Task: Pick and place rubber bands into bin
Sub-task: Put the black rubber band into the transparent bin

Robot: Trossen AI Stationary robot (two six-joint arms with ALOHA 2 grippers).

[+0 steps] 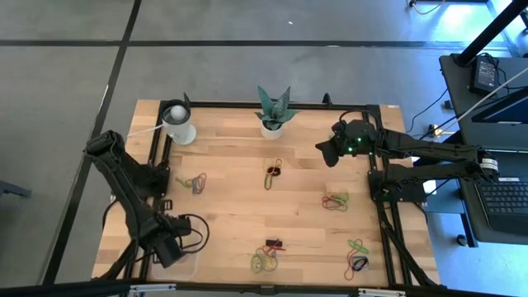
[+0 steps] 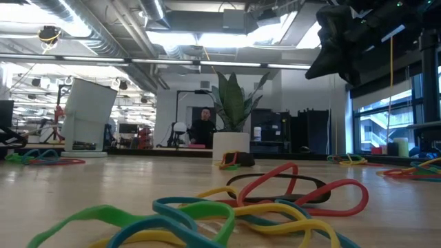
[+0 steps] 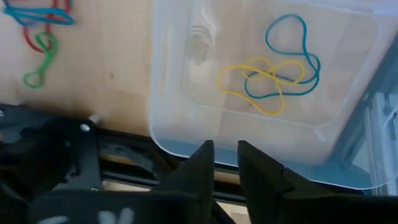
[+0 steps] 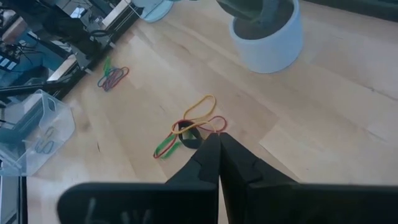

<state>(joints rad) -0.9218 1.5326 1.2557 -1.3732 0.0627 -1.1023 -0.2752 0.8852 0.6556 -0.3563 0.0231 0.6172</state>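
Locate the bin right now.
The bin sits at the table's near-left corner in the high view, directly under the left gripper. The left wrist view shows yellow and blue rubber bands lying inside it.

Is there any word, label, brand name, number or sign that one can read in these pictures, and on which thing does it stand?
None can be read.
The bin, the white cup and the plant pot show no print.
The laptop keys are too small to read.
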